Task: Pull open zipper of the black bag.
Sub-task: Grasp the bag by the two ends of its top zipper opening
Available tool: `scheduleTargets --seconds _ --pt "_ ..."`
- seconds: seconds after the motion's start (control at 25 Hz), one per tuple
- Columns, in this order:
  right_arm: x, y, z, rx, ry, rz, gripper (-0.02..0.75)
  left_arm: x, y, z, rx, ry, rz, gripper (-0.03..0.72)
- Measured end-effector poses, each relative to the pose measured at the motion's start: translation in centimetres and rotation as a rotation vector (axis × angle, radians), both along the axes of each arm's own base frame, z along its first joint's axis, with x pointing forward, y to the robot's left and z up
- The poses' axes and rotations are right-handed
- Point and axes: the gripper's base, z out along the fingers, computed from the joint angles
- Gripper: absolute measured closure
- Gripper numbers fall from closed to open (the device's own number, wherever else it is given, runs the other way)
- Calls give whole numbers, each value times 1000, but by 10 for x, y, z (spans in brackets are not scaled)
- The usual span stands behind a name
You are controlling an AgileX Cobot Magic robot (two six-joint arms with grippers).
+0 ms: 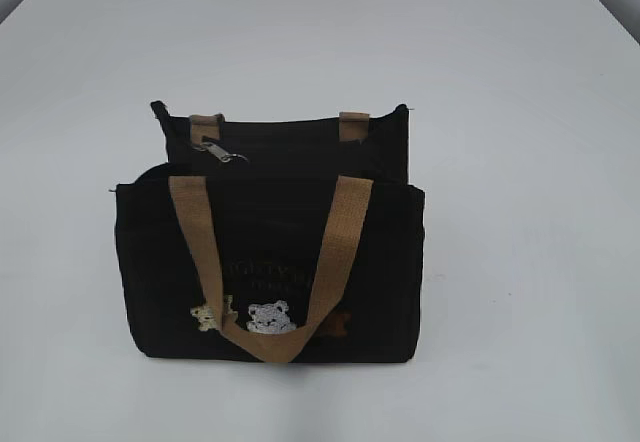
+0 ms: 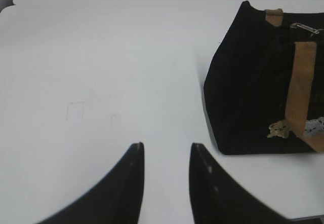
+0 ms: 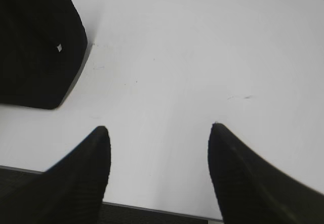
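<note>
Left gripper (image 2: 166,155) at the table's near edge, jaws partly apart, nothing between them, well clear of the bag. Black bag (image 1: 270,252) stands upright mid-table (image 1: 520,82), tan handle (image 1: 270,262) draped down the front over the bear patches (image 1: 268,317). Zipper (image 1: 290,147) runs along the top, silver pull tab (image 1: 222,151) lying near its left end by the rear strap loop. Right gripper (image 3: 159,138) raised over bare table right of the bag, jaws wide apart, empty.

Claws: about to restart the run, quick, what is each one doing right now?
Left claw: open, holding nothing.
Right claw: open wide, holding nothing.
</note>
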Motion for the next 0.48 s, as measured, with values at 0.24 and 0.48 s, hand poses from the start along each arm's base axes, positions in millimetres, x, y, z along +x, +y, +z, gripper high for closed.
scheduleTargets --seconds 0.24,0.48 --pt "0 0 0 0 0 0 263 0 0 0 0 0 0 456" --pt "0 0 0 0 0 0 263 0 0 0 0 0 0 456"
